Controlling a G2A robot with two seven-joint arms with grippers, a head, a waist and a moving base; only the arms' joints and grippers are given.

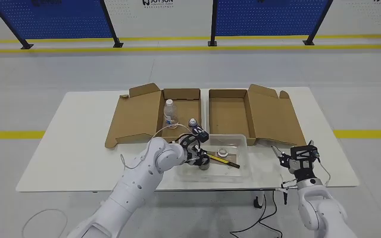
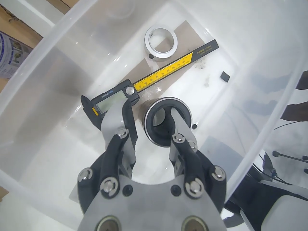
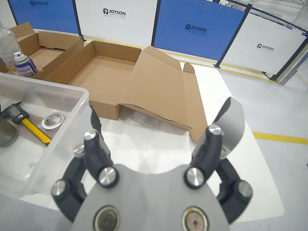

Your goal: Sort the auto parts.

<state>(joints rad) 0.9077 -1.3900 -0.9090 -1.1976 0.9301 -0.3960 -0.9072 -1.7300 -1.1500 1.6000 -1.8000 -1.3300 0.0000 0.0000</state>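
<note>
Showing bright, even overhead lighting throughout. Casting only soft, short shadows beneath the cardboard box (image 3: pixel 163 92) flaps on the table (image 3: pixel 149 133). Glinting faintly off the clear bin (image 2: pixel 60 73) walls and the metal ring (image 2: pixel 160 56). Bending straight lines outward toward the edges in both wrist views.

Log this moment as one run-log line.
left tool open, straddling bearing wall in clear bin | right tool open, empty, beside bin | caliper, silver ring in bin
</note>
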